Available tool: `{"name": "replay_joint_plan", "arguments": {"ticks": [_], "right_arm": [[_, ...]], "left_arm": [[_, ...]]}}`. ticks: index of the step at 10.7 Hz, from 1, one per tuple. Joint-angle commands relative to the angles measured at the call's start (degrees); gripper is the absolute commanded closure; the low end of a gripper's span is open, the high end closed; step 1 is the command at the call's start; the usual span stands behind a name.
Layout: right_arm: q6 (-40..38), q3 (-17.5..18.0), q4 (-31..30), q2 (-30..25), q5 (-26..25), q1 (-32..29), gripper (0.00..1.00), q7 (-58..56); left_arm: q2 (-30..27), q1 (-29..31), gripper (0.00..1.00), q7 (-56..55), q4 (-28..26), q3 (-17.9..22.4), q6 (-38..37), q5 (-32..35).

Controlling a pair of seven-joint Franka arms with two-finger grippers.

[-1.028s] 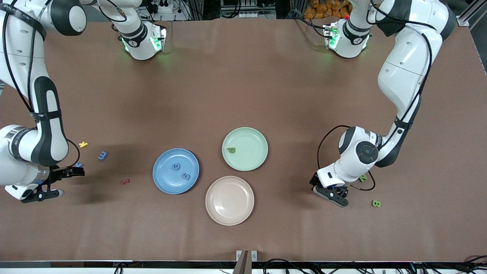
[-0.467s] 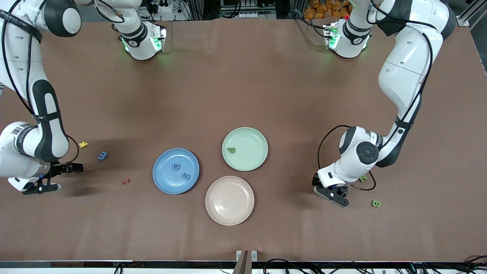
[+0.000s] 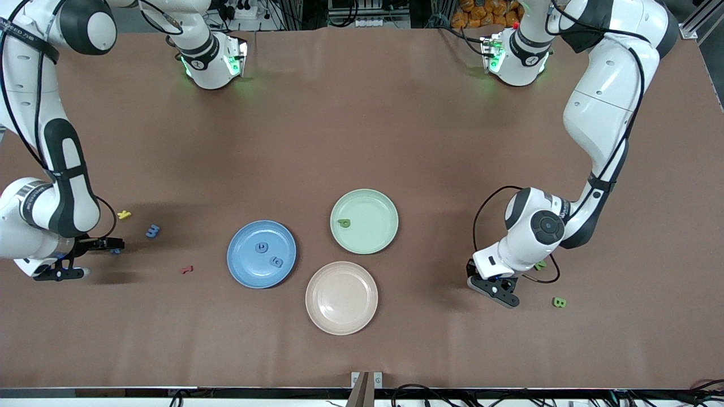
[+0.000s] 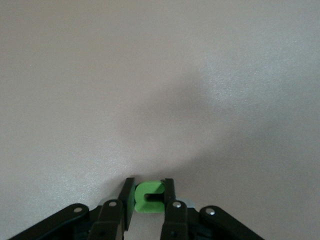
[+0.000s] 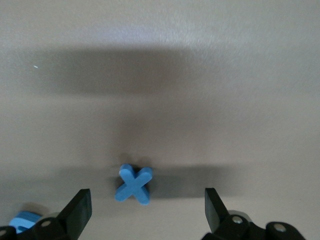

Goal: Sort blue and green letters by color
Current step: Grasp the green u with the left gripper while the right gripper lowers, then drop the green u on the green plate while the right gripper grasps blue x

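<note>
My left gripper is low over the table between the pink plate and a green letter B. The left wrist view shows it shut on a green letter. Another green letter lies partly hidden under that arm. My right gripper is open at the right arm's end of the table, beside a blue X letter. In the right wrist view the X lies just ahead of the open gripper. A second blue letter lies close by on the table.
A blue plate holds two blue letters. A green plate holds one green letter. A pink plate is nearest the front camera. A yellow letter and a dark red letter lie near the right gripper.
My right gripper has moved away from the front camera, closing in on the blue X with its fingers still open. The left gripper has barely moved.
</note>
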Motion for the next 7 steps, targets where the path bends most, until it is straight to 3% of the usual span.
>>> {"name": "replay_joint_plan", "arguments": {"ticks": [1, 5, 6, 7], "right_arm": [[-0.93, 0.70, -1.40, -1.13, -0.48, 0.20, 0.00, 5.99], [-0.67, 0.70, -1.40, -0.96, -0.48, 0.20, 0.00, 5.99], [-0.40, 0.70, -1.40, -0.87, -0.57, 0.29, 0.05, 5.47], [-0.23, 0.70, -1.40, -0.78, -0.75, 0.29, 0.20, 5.03]], "left_arm": [[-1.92, 0.06, 1.00, -0.93, -0.75, -1.59, -3.59, -1.39], [-4.30, -2.31, 1.00, -11.02, -0.58, -3.88, -9.04, -1.31], [-5.17, -4.41, 1.00, -15.31, -0.58, -3.97, -10.36, -1.22], [-6.14, -7.04, 1.00, -19.97, -0.58, -3.97, -11.59, -1.13]]}}
